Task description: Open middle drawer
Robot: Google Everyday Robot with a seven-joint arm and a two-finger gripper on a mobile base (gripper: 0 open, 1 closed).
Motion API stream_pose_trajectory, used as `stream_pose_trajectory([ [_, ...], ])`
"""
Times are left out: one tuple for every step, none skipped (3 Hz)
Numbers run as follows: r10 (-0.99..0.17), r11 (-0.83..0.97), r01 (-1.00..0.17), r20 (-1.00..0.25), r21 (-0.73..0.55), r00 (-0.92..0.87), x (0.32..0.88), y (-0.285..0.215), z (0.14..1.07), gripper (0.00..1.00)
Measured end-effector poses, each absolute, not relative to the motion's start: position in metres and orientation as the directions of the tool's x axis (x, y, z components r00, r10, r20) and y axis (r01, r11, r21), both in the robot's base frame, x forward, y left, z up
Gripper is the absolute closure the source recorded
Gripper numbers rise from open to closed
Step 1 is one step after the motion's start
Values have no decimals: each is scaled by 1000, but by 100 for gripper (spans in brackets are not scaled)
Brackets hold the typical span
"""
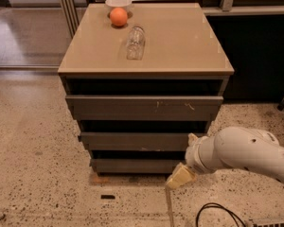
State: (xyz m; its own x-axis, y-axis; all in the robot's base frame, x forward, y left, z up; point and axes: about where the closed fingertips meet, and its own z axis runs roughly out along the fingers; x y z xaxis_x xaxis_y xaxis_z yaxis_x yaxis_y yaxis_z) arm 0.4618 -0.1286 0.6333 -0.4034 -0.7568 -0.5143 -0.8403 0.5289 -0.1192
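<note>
The middle drawer [137, 141] is a dark grey, plain flat front with faint light scuffs on its lower edge. It sits between a larger scratched front above and a narrow front below, and it stands slightly out from the cabinet. My gripper [181, 175] is at the end of the white arm [246, 152], low at the cabinet's front right. It sits in front of the right end of the bottom drawer [132, 165], just below the middle drawer's right end.
On the tan cabinet top [180, 46] lie a clear glass on its side [135, 42], an orange [118, 17] and a white bowl [118, 3]. The top drawer [142, 108] has white scratches. A black cable [217, 214] lies on the speckled floor.
</note>
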Motion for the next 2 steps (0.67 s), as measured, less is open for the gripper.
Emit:
stream_pose_trajectory([
  [-776,507,-851,-505,-140,-379,477,-121,604,0],
  [-783,502,-852,-497,-149,-374,495,-120,573,0],
])
